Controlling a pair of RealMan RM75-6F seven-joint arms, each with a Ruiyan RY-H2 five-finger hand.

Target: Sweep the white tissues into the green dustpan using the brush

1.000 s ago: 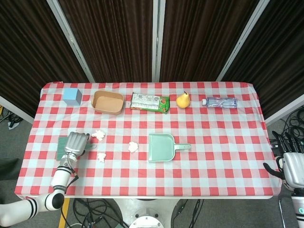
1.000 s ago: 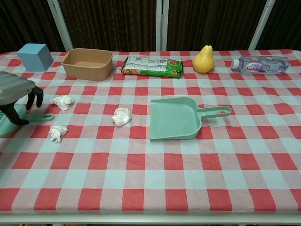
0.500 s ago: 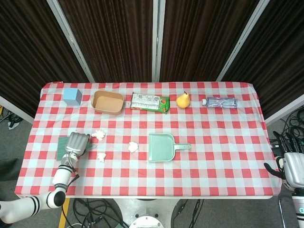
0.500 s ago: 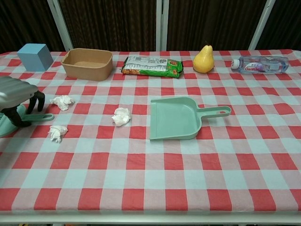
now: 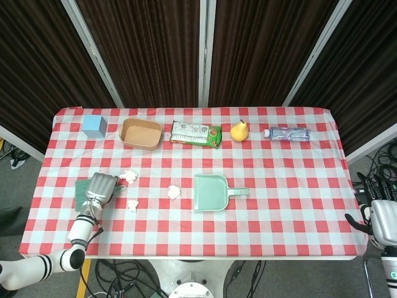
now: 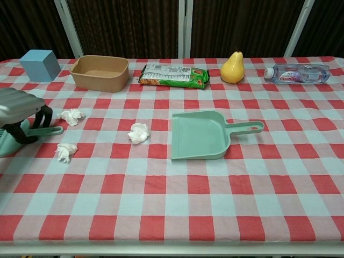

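The green brush [image 5: 81,188] lies near the table's left edge, its handle [image 6: 49,130] pointing right. My left hand [image 5: 101,188] sits over it, and in the chest view the left hand [image 6: 20,112] has its dark fingers [image 6: 44,116] curled around the handle. Three white tissues lie to its right: one [image 6: 71,115] far, one [image 6: 65,151] near, one [image 6: 138,132] beside the dustpan. The green dustpan [image 6: 200,134] lies mid-table, mouth to the left, handle to the right. My right hand [image 5: 383,219] hangs off the table's right edge, holding nothing.
Along the far side stand a blue cube [image 6: 40,64], a brown tray [image 6: 100,72], a green snack packet [image 6: 173,76], a yellow pear [image 6: 233,67] and a water bottle [image 6: 297,73]. The red-checked cloth [image 6: 177,204] covers the table.
My left hand's fingers have curled down around the brush handle, and the handle tip has shifted slightly away from me. The right hand has barely moved.
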